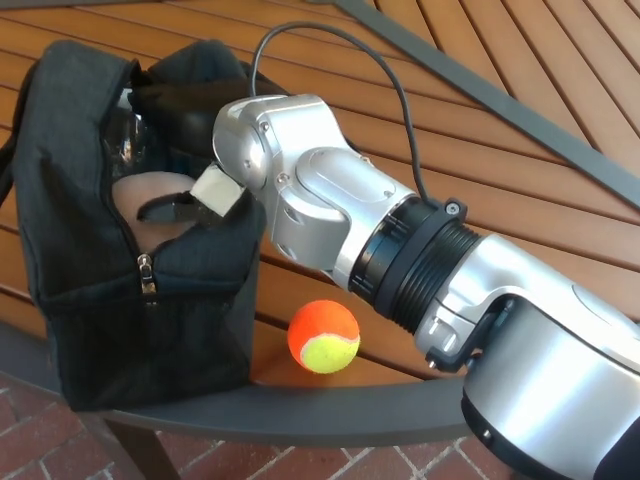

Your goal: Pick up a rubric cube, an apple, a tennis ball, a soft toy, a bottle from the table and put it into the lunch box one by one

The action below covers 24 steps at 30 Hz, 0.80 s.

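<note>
Wooden slats with a dark metal rim make up the counter (520, 110), with red brick floor (40, 440) below its edge. My right arm (400, 260) reaches across into the open top of the black lunch box (150, 310), which stands upright at the counter's near edge. My right hand (185, 110) is sunk into the opening; I cannot tell whether its fingers are spread or closed. Inside the lunch box, just under the hand, I see the pale soft toy (150, 195). An orange and yellow tennis ball (323, 336) lies on the counter just beside the lunch box, under my forearm.
</note>
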Tool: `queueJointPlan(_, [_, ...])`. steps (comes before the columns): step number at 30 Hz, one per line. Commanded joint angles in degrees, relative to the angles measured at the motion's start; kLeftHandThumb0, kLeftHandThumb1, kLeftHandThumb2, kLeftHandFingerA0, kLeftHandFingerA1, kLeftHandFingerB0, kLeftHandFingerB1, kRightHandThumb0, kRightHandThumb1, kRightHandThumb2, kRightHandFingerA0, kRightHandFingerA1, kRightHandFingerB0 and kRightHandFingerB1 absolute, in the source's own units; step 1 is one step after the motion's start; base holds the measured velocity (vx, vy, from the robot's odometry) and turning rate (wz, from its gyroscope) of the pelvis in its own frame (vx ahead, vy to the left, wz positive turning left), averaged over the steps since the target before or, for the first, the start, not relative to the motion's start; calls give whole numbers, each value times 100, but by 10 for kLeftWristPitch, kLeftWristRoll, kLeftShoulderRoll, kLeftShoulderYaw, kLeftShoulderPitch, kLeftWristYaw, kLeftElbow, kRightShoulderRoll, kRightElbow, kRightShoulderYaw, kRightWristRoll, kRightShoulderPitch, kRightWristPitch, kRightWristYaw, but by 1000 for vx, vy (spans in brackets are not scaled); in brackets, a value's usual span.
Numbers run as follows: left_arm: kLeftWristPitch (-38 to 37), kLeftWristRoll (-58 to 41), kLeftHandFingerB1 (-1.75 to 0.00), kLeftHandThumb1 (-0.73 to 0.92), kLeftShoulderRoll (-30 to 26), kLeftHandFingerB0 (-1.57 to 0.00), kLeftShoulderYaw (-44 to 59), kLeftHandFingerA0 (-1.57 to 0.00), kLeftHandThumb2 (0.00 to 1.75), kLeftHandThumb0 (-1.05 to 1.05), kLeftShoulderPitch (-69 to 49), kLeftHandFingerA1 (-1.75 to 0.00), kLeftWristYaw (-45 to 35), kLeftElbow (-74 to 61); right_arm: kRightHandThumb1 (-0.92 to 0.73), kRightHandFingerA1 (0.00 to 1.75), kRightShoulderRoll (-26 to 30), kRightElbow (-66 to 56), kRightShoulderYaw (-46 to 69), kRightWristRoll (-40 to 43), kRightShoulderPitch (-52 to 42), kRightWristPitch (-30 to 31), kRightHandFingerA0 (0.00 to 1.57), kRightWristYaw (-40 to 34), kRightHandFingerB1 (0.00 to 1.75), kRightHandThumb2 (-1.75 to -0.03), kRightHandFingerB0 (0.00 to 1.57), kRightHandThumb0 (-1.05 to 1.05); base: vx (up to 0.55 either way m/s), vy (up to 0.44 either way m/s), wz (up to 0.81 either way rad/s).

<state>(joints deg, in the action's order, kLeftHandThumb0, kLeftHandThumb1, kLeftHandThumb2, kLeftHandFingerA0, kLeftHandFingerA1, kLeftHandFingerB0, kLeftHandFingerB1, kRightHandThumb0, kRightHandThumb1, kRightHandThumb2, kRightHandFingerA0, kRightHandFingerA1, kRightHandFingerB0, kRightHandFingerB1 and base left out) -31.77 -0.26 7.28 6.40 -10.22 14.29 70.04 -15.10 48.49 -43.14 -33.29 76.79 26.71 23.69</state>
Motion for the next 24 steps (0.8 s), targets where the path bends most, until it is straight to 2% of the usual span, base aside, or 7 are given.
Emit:
queueJointPlan(1, [-27, 10, -112, 64, 20, -97, -6, -106, 88, -12, -4, -116, 2, 7, -92, 0, -20, 5, 12, -14, 31, 18, 0, -5, 34, -82, 0, -105, 0, 0, 0])
queueJointPlan(6, [-25, 12, -111, 63, 17, -99, -9, -110, 90, -12, -2, -114, 8, 8, -78, 31, -14, 18, 3, -36, 73, 3, 0, -6, 39, -121, 11, -105, 0, 0, 0])
queueJointPlan(10, [-22, 8, -109, 65, 18, -97, -5, -106, 88, -13, -5, -114, 8, 7, -71, 23, -9, 18, 17, -23, 89, -19, 0, -5, 51, -62, 25, -85, 0, 0, 0])
queueJointPlan(11, [-22, 9, -111, 63, 17, -97, -6, -106, 91, -11, -6, -115, 7, 7, -62, 93, -12, 22, 41, -9, 93, -23, 61, -29, 64, -59, 65, -70, 0, 0, 0])
queueJointPlan(13, [-24, 12, -111, 63, 16, -97, -8, -106, 91, -11, -7, -115, 7, 7, -62, 93, -18, 31, 63, 3, 95, -25, 61, -52, 64, -59, 65, -70, 0, 0, 0])
queueJointPlan(14, [-24, -1, -109, 60, 19, -99, 1, -109, 97, -13, -7, -114, -7, 6, -63, 148, -21, 26, 102, 23, 93, -28, 106, -83, 80, -62, 76, -63, 0, 0, 0])
queueJointPlan(24, [-29, 5, -110, 63, 14, -97, 1, -109, 87, -11, -10, -114, -14, 9, -68, 86, -54, -13, 296, 103, 112, 50, 103, -173, 57, -60, 59, -56, 0, 0, 0])
